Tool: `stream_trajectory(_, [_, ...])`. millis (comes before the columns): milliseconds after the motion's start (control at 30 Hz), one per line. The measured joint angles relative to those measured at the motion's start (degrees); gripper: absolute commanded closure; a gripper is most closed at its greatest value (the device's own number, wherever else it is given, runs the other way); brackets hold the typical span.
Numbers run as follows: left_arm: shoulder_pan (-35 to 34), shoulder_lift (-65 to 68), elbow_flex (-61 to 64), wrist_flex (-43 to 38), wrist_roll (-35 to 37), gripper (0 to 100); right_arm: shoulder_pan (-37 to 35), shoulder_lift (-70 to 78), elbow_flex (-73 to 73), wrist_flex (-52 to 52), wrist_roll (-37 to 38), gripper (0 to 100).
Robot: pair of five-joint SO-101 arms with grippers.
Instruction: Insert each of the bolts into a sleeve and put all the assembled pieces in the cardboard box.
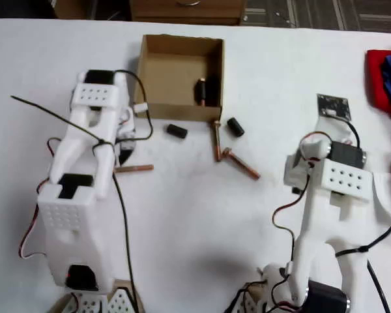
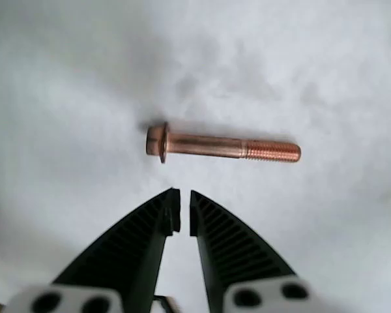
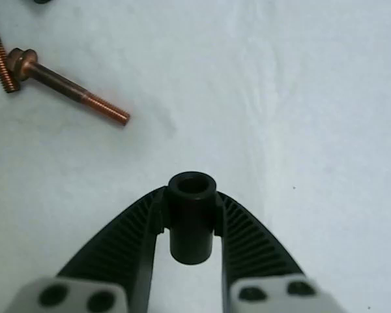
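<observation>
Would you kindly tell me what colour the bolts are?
Copper, clearest on the bolt in the left wrist view.

Red cloth (image 1: pixel 383 75) and perhaps a circuit board (image 1: pixel 333 107) lie on the table (image 1: pixel 195 228).

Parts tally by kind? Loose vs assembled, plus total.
Loose copper bolts: 3, on the table
Loose black sleeves: 3, two on the table, one in the right gripper
Assembled piece: 1, apparently a bolt in a sleeve, inside the cardboard box
Cardboard box: 1
Total: 8
</observation>
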Motion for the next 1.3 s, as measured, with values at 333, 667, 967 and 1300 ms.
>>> stream_trajectory(333, [0.0, 0.0, 1.2, 0.0, 26.3, 93, -2.5, 0.0, 0.0, 0.0, -0.7, 97.5])
stream_trajectory(667, [0.8, 0.0, 1.4, -0.5, 27.7, 70, -2.5, 0.0, 0.0, 0.0, -0.7, 97.5])
stream_trajectory(967, [1.0, 8.5, 1.1, -0.9, 33.4, 75, -2.5, 0.0, 0.0, 0.0, -0.7, 97.5])
stream_trajectory(1300, [1.0, 13.6, 0.3, -1.1, 33.4, 77, -2.5, 0.0, 0.0, 0.0, -0.7, 97.5])
